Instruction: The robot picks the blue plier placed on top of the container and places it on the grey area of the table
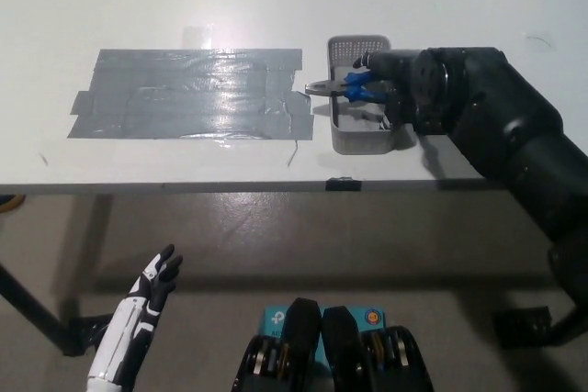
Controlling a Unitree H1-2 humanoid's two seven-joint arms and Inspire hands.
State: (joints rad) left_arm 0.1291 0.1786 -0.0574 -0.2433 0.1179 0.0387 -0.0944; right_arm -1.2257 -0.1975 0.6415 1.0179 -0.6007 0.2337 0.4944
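The blue plier [356,89] lies across the top of the grey perforated container [360,140], its metal nose sticking out over the left rim toward the grey taped area [188,94]. My black right hand [402,89] sits over the container's right half. It is open over the blue handles, whose far ends are hidden under it. The plier still rests on the rim. My white left hand [147,305] hangs low at the lower left, below the table edge, open and holding nothing.
The white table's front edge [230,187] runs across the middle of the view, with floor below it. The grey tape patch lies just left of the container. A table leg [32,314] shows at the lower left.
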